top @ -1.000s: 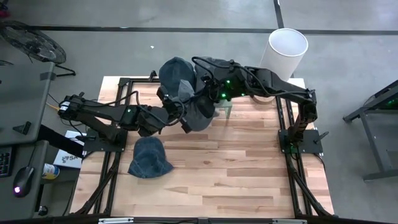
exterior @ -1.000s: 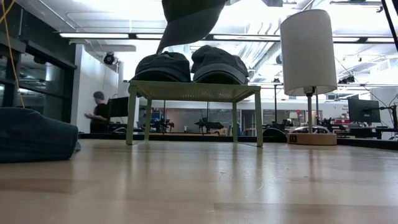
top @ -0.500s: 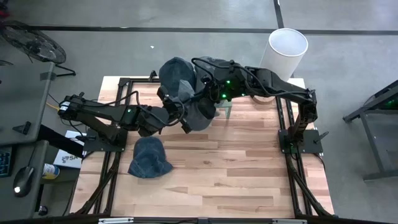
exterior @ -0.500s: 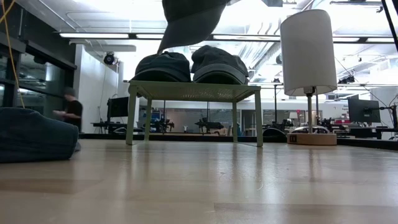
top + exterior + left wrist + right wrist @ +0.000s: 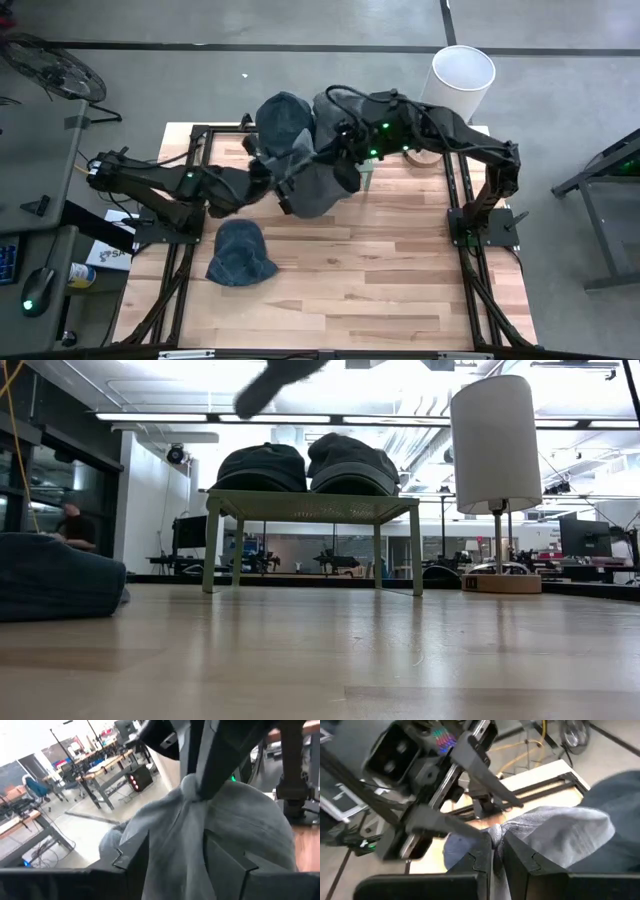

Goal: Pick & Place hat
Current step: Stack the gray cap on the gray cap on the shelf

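A grey hat (image 5: 312,188) hangs in the air between my two grippers, in front of a small green stand (image 5: 310,505); the low view shows only its lower tip (image 5: 268,380). My right gripper (image 5: 497,857) comes in from the right and is shut on the hat. My left gripper (image 5: 177,865) reaches in from the left and is open, one finger on either side of the hat's cloth. Two dark hats (image 5: 283,120) (image 5: 338,105) rest side by side on the stand's top. A blue hat (image 5: 240,252) lies crown up on the wooden table, near left. My right gripper pinches a bunched-up fold of the grey hat's cloth (image 5: 496,834) between its two fingers, coming from the table's right side and slanting down. The hat hangs slack below the fingers, clear of the table. My left gripper's open fingers (image 5: 131,857) flank the same cloth; whether they touch it I cannot tell.
A lamp with a white shade (image 5: 463,80) stands at the table's far right corner. The green stand holds the far middle. Bare wood (image 5: 380,270) stretches across the near half and right side. A person (image 5: 72,525) shows in the room far behind.
The grey hat has gone up: in the low view only its lower tip is left at the picture's top. My left gripper has drawn back a little toward the table's left edge. My right gripper has risen with the hat.
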`<state>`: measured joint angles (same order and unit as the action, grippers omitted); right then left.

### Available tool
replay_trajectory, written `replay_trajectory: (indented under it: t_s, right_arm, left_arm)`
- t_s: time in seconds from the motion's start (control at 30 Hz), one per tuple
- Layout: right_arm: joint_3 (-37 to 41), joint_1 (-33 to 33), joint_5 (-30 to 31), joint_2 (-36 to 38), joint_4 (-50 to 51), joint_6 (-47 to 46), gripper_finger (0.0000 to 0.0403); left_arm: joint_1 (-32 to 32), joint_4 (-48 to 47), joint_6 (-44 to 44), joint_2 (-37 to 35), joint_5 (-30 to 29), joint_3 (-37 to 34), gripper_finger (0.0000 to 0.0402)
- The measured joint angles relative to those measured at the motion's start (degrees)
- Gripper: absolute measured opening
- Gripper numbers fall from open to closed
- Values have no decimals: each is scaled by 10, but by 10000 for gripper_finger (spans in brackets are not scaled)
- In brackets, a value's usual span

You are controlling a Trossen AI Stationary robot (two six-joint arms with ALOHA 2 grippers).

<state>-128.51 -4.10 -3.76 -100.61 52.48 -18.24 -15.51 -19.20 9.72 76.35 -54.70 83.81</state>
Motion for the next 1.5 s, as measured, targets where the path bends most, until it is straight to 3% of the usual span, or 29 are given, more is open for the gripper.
replay_trajectory:
  t_s: [0.17,0.5,0.8,0.93,1.23,1.5]
  right_arm:
    - [-1,-17,-34,28,-1,40,21]
    - [-2,-115,-176,73,23,153,20]
    - [-1,-210,-360,70,68,286,20]
    - [-1,-249,-435,70,69,339,20]
    - [-1,-323,-558,55,68,432,19]
    - [-1,-375,-663,19,68,493,19]
  left_arm:
    - [-8,-6,11,-40,-1,0,178]
    - [-7,-5,22,-98,16,1,178]
    - [-7,-7,20,-103,20,1,178]
    - [-6,-7,4,-103,49,1,178]
    - [-6,-6,-33,-103,94,1,178]
    - [-6,-3,-89,-102,92,0,179]
